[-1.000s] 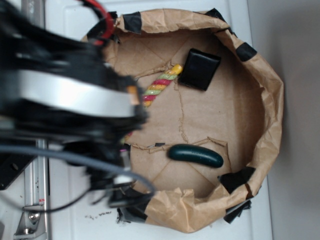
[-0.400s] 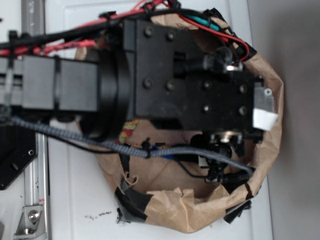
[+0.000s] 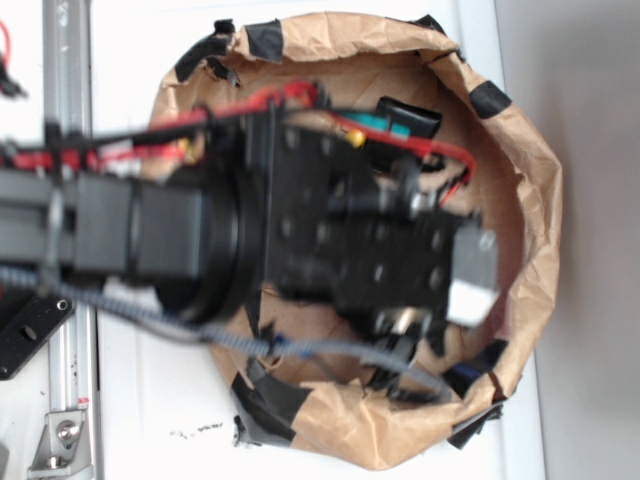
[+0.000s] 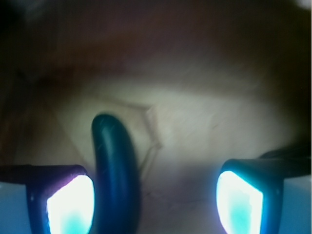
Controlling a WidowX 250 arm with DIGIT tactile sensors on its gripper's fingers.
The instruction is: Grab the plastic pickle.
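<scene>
- Overhead view: a black robot arm (image 3: pixel 200 240) reaches in from nine o'clock and covers most of a round brown paper basin (image 3: pixel 535 215) patched with black tape
- A black square block (image 3: pixel 420 117) peeks out from under the arm at about one o'clock inside the basin; red cables run along the top of the arm
- The plastic pickle cannot be seen from above, since the arm's head hides the floor of the basin
- Wrist view, blurred and dim: the gripper (image 4: pixel 155 200) has its two fingers spread wide apart, with glowing pale pads at seven and five o'clock in the frame
- The plastic pickle (image 4: pixel 116 170), dark green and glossy, lies on the brown paper floor between the fingers; it sits right beside the pad at seven o'clock, with a broad gap to the other pad. Whether it touches the near pad cannot be told
- Step in hand, as a judgement: lining up and descending over the pickle, with nothing gripped yet
- The next move probably calls for a small sideways shift to centre the pickle, a little more descent, then closing the fingers across its narrow width
- No brand, label or readable writing shows in either view
</scene>
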